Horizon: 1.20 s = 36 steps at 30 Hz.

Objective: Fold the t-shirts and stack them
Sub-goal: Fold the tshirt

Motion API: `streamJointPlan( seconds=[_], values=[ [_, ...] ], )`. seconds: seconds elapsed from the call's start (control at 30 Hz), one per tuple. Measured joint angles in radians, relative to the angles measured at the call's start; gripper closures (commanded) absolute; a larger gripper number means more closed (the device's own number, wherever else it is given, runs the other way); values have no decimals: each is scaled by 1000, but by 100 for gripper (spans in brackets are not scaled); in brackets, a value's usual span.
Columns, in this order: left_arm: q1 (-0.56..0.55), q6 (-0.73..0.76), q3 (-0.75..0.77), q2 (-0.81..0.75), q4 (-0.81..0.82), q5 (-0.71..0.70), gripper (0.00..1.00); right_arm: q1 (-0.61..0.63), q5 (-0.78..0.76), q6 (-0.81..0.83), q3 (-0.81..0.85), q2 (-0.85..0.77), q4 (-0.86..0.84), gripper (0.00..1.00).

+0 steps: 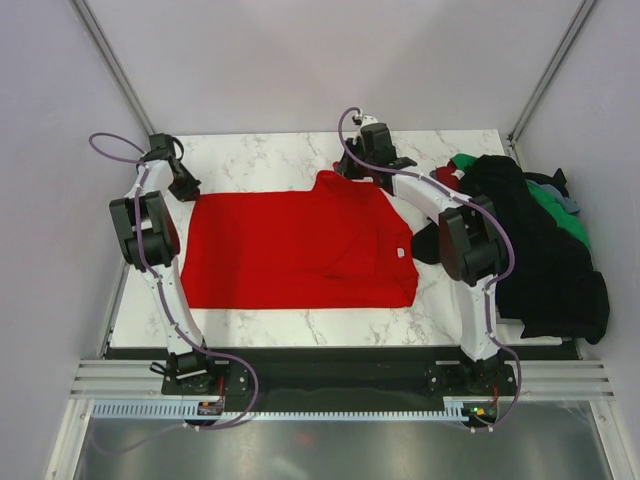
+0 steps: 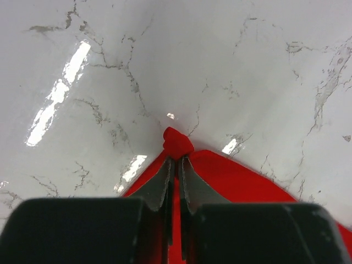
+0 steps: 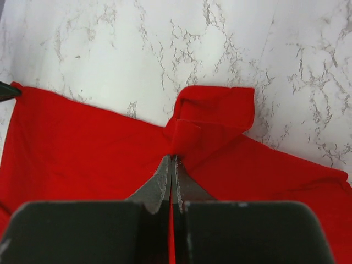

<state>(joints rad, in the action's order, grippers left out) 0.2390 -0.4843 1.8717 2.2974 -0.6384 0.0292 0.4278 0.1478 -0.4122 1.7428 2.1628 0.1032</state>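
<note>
A bright red t-shirt lies spread flat across the marble table, its small white neck label near the right side. My left gripper is at the shirt's far left corner. In the left wrist view that gripper is shut on a bunched tip of the red cloth. My right gripper is at the far edge, where a sleeve folds up. In the right wrist view it is shut on a pinch of the red t-shirt below the folded sleeve.
A heap of other t-shirts, mostly black with green, dark red and grey-blue showing, covers the table's right end and hangs over its edge. Grey walls enclose the table on three sides. The arm bases stand on the near rail.
</note>
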Motion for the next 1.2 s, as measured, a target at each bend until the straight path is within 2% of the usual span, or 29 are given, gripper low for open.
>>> streamJointPlan(
  seconds=[0.03, 0.3, 0.5, 0.8, 1.2],
  values=[
    [0, 0, 0, 0, -1, 3, 98, 0, 0, 2, -4, -10, 2, 100],
    [0, -2, -60, -57, -13, 26, 98, 0, -12, 25, -81, -146, 6, 100],
    [0, -2, -159, -150, -18, 27, 98, 0, -18, 27, -269, -338, 1, 100],
    [19, -1, -230, -245, -18, 12, 98, 0, -36, 12, -602, -600, -10, 100],
    [27, 22, -318, -341, -21, -66, 98, 19, -59, -7, -756, -767, 16, 100]
  ],
)
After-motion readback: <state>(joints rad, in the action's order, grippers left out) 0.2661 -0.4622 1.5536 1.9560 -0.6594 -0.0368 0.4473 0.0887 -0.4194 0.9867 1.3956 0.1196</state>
